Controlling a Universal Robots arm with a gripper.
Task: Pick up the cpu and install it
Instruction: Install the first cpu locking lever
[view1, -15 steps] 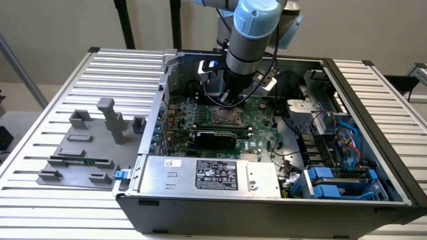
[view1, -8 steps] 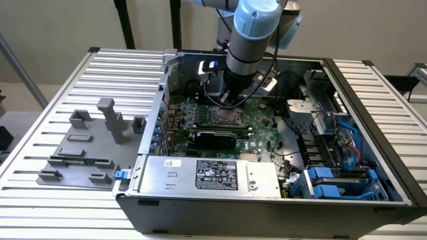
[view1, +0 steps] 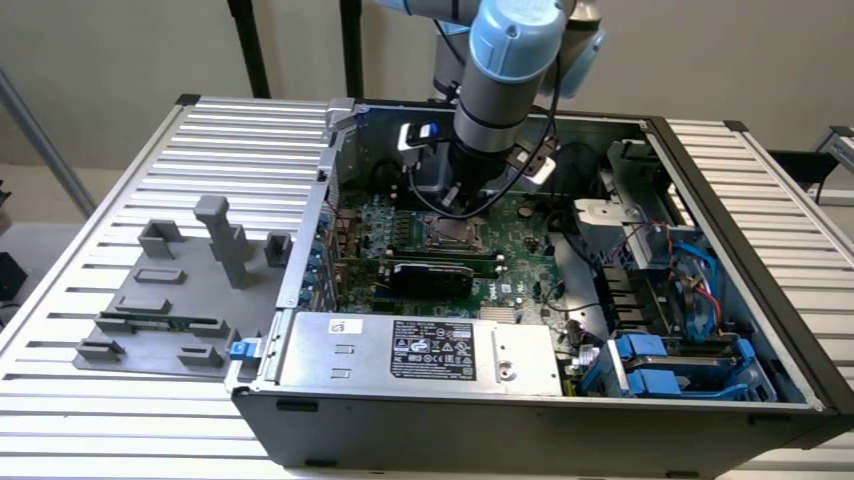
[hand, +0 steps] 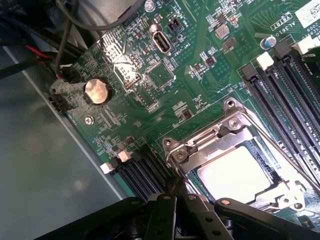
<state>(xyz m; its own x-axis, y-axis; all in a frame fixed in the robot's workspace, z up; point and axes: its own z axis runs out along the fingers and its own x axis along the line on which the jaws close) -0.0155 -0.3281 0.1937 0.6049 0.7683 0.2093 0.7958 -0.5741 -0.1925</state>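
Silvery-grey, the cpu (hand: 240, 175) lies flat inside the socket frame (hand: 235, 150) on the green motherboard (hand: 150, 75). I see my pincer (hand: 172, 195) with its fingers drawn together, holding nothing, hovering just beside the socket frame's edge, inside the open computer case (view1: 747, 250).

- The scene is seen by the exterior view from above and at a distance, angled down over the open computer case (view1: 534, 330) on a slatted table (view1: 120, 180).
- The motherboard (hand: 150, 90) is viewed by the wrist view from close range, looking down along the arm.
- The socket frame (view1: 447, 232) on the motherboard (view1: 441, 250) is shared by both views, as seen close up at (hand: 235, 160).
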